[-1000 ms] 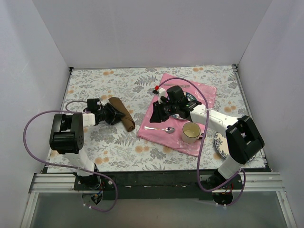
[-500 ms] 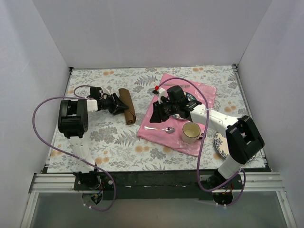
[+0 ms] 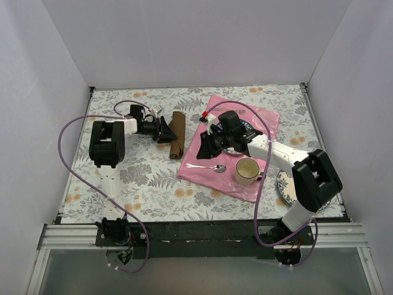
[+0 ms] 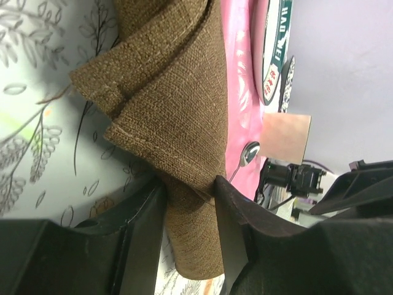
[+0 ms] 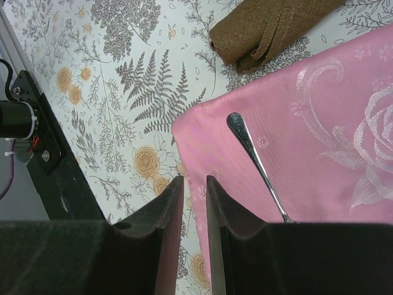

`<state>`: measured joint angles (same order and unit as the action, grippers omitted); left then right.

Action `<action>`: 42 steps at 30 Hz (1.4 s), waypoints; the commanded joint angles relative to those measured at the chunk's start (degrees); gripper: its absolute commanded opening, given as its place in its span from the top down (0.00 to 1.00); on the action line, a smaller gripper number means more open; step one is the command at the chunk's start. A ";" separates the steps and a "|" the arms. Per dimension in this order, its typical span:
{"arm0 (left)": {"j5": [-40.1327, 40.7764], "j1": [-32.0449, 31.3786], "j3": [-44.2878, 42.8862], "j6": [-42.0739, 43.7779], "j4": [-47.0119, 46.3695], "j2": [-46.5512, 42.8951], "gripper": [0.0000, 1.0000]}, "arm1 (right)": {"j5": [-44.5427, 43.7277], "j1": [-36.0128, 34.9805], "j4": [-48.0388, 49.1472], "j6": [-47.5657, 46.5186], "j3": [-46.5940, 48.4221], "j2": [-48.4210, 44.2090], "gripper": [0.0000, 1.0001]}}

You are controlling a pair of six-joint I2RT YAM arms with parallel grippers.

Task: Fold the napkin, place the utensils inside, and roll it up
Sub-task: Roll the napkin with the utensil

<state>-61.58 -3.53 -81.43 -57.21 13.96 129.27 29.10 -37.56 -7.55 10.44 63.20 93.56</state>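
The napkin (image 3: 177, 134) is a dark brown cloth, folded and bunched into a roll, lying on the floral table just left of the pink cloth. My left gripper (image 3: 166, 130) is shut on it; in the left wrist view both jaws press the napkin (image 4: 166, 92) at its narrow part, left gripper (image 4: 189, 184). A silver spoon (image 3: 209, 166) lies on the pink cloth's near left part, and shows as the spoon (image 5: 255, 153) in the right wrist view. My right gripper (image 3: 207, 144) hovers over the cloth's left edge, right gripper (image 5: 194, 181) narrowly open, nothing between its jaws.
The pink cloth mat (image 3: 258, 117) lies just right of the table's middle. On it stand a cream cup (image 3: 247, 171) and a plate (image 3: 249, 129) partly under the right arm. A blue-patterned plate (image 3: 282, 183) sits near the right arm's base. White walls enclose the table.
My left gripper has swung the napkin away from me and to the right, up beside the pink cloth. The right arm has barely moved.
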 commanded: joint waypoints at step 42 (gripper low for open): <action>40.04 -13.67 -3.84 -9.57 15.94 -39.26 0.21 | -24.68 3.28 -16.34 -0.86 -1.06 -21.30 0.65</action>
<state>-25.87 -5.34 -87.18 -61.25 36.14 98.41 17.96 -34.61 -18.70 8.95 62.76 79.99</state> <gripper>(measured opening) 0.787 0.324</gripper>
